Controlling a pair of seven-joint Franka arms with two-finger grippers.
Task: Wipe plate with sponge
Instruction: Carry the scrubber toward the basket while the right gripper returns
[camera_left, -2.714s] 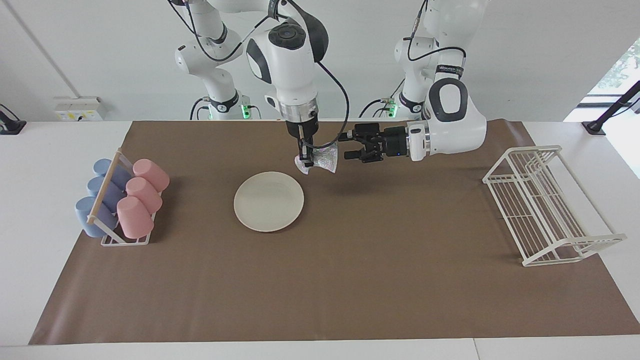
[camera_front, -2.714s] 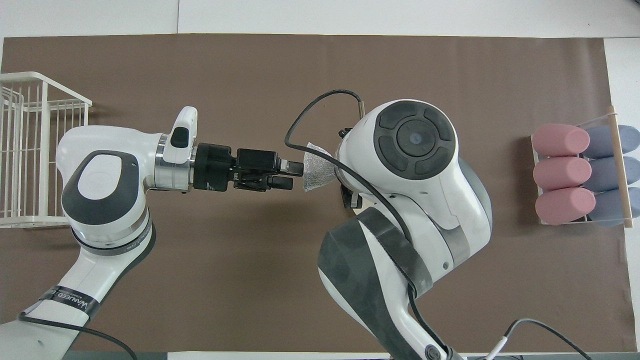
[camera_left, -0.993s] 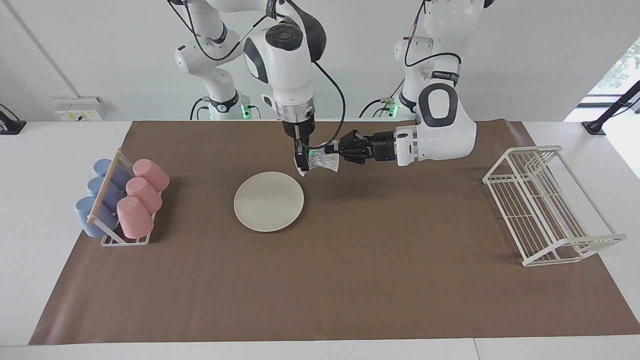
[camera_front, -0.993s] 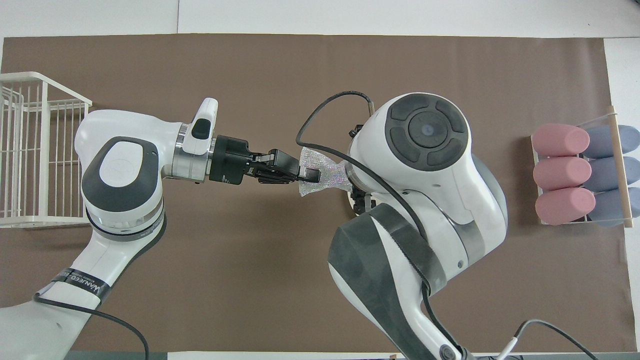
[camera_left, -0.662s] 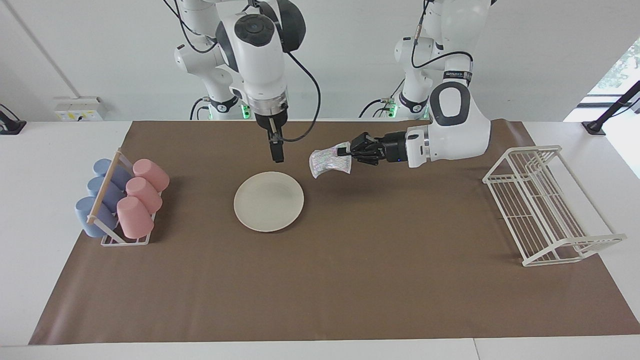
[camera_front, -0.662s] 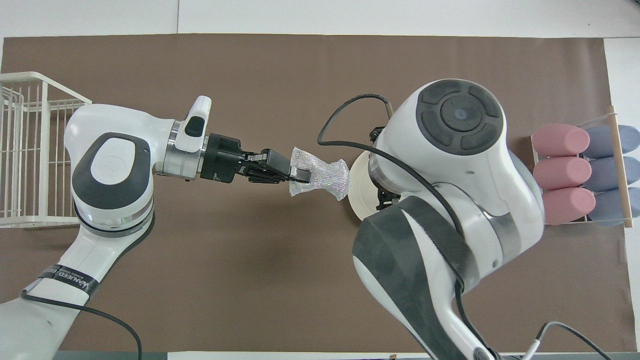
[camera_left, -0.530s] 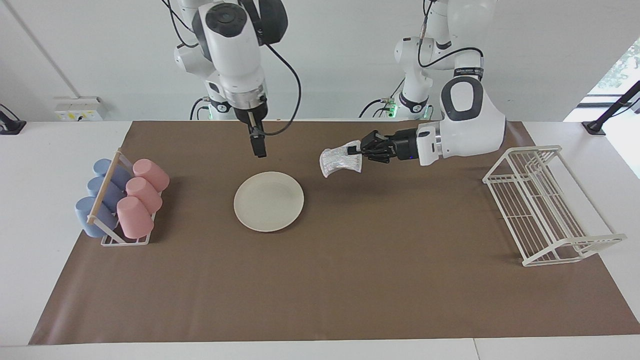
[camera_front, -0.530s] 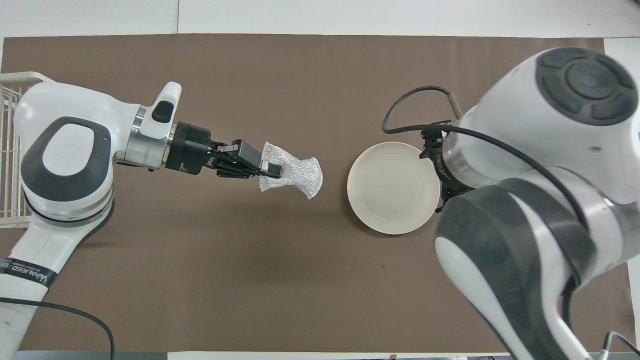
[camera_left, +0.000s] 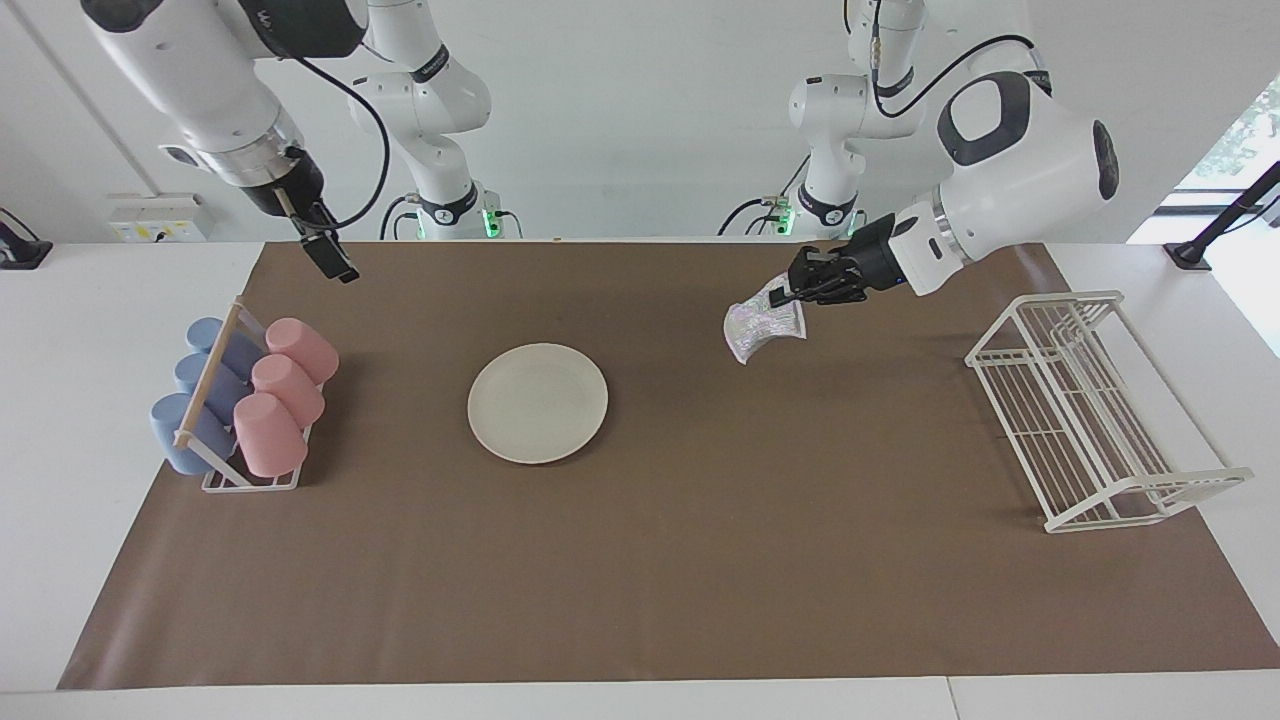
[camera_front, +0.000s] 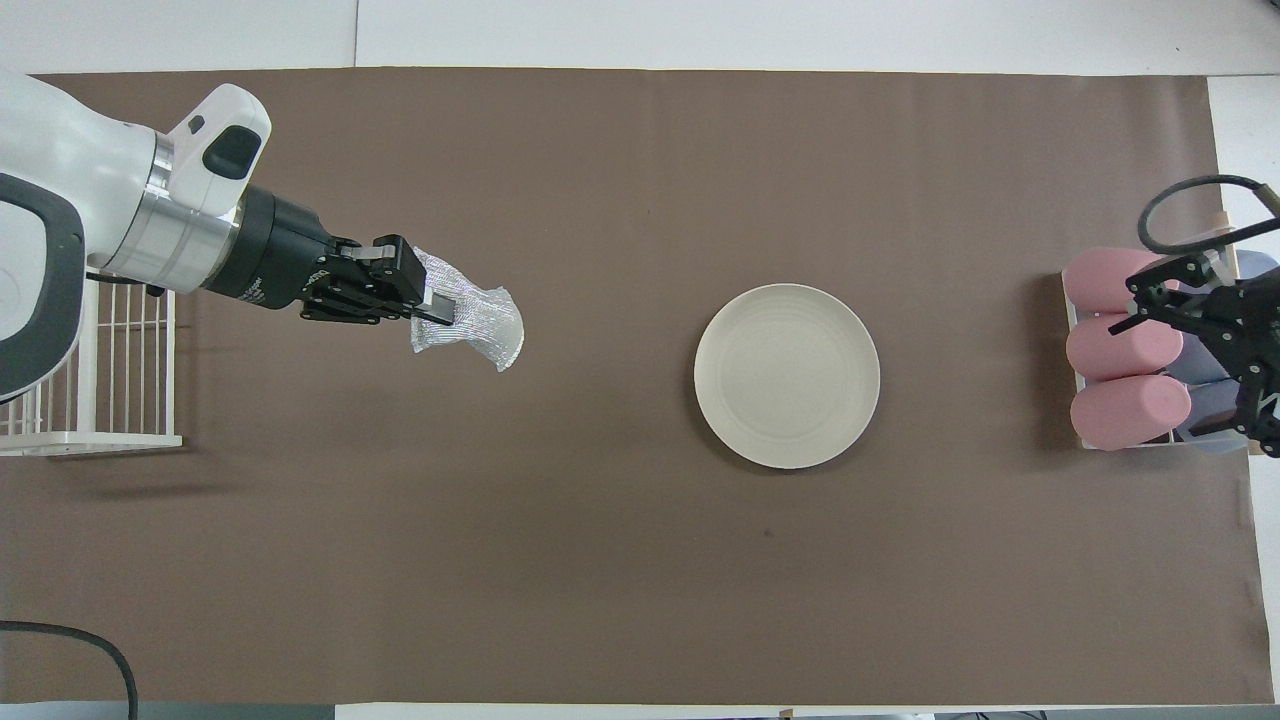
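— Silvery mesh hangs from our left gripper (camera_left: 785, 293): its fingertips are pinched tight on one edge of the sponge (camera_left: 756, 326), which dangles in the air above the brown mat (camera_left: 700, 560), between the plate (camera_left: 538, 402) and the white wire rack (camera_left: 1090, 405).

— And our right gripper (camera_left: 337, 262)?

— We see it raised above the mat's edge near the rack of pink and blue cups (camera_left: 243, 397), fingers spread apart, holding nothing.

— Where is the plate?

— We find it flat on the mat, mid-table, well apart from both our grippers.
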